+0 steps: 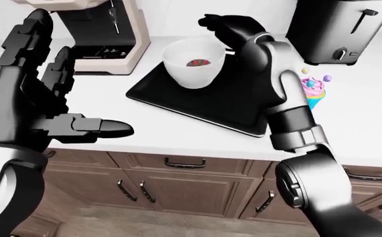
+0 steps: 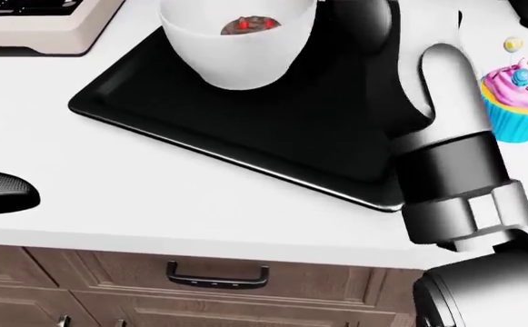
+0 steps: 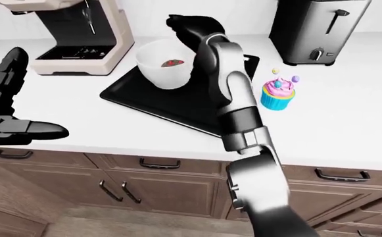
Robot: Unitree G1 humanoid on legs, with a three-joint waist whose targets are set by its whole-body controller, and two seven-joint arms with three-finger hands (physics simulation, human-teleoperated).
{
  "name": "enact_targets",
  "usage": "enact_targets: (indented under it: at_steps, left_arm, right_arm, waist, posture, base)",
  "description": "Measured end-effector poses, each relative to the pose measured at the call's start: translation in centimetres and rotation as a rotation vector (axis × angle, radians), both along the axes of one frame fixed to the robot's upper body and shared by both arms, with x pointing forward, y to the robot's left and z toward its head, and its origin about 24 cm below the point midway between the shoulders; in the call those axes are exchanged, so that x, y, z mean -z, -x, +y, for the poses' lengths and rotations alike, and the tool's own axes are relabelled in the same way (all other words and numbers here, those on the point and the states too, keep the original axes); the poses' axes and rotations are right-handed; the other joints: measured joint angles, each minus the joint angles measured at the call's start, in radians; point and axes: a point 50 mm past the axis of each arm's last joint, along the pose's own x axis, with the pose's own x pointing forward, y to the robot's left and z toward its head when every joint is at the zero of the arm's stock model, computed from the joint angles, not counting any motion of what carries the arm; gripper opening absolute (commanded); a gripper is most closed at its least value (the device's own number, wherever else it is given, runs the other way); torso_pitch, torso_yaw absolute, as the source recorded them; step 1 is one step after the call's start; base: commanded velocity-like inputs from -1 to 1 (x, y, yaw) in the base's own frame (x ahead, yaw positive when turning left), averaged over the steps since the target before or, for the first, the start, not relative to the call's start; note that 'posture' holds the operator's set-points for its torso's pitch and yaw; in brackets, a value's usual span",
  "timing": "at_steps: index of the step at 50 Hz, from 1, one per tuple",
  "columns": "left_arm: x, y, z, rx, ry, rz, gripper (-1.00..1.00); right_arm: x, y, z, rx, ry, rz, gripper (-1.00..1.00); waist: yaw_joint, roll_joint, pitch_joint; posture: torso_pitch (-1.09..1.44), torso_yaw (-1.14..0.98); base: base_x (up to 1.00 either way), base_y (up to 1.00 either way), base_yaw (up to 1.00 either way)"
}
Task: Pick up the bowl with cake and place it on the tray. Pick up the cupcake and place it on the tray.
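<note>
A white bowl (image 1: 194, 63) with a piece of cake (image 1: 198, 62) inside stands on the black tray (image 1: 197, 101) on the white counter. My right hand (image 1: 227, 27) hovers open just right of and above the bowl's rim, fingers spread, not closed round it. A cupcake (image 3: 277, 95) with pink frosting and a blue wrapper stands on the counter to the right of the tray; my right forearm partly hides it in the left-eye view. My left hand (image 1: 53, 106) is open and empty at the left, raised above the counter's near edge.
A beige coffee machine (image 1: 105, 34) stands at the upper left behind the tray. A steel toaster (image 1: 339, 29) stands at the upper right. Brown cabinet drawers and doors (image 1: 184, 182) lie below the counter edge.
</note>
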Motion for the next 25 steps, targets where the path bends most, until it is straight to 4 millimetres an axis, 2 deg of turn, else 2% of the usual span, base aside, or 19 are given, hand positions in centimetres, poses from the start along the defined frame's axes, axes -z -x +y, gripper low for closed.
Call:
enact_targets:
  at_steps: [3,6,10,14,20,25]
  left_arm:
    - [0.0,0.0,-0.2,0.005,-0.003,-0.001,1.0]
    - [0.0,-0.2,-0.3,0.009,-0.004,0.001,1.0]
    - [0.1,-0.4,-0.6,0.011,-0.003,0.006,1.0]
    - [0.0,-0.5,-0.8,0.015,-0.006,0.004,1.0]
    - [-0.1,-0.5,-0.8,0.017,-0.007,0.0,1.0]
    - [0.0,-0.6,-0.8,0.011,-0.005,0.003,1.0]
  right_arm:
    - [-0.7,1.2,-1.3,0.003,-0.044,-0.003,0.73]
    - [-1.8,2.5,-3.1,0.024,-0.096,-0.012,0.89]
    - [-3.6,4.7,-6.1,0.051,-0.232,-0.034,0.99]
    - [-4.6,6.8,-7.7,0.049,-0.323,-0.059,1.0]
    - [-5.2,9.1,-9.6,0.031,-0.464,-0.047,1.0]
    - [-3.9,10.3,-11.6,0.048,-0.554,0.005,1.0]
  waist:
    - [0.001,-0.003,0.001]
    - [0.004,-0.007,0.002]
    - [0.005,-0.014,0.002]
    - [0.002,-0.019,-0.002]
    - [0.004,-0.024,-0.002]
    - [0.007,-0.03,-0.002]
  posture:
    - [0.0,0.0]
    - [0.0,0.0]
    - [0.0,0.0]
    - [0.0,0.0]
    - [0.0,0.0]
    - [0.0,0.0]
  base:
    - [0.0,0.0,0.0]
    - [0.0,0.0,0.0]
    - [0.0,0.0,0.0]
    - [0.0,0.0,0.0]
    - [0.0,0.0,0.0]
    - [0.0,0.0,0.0]
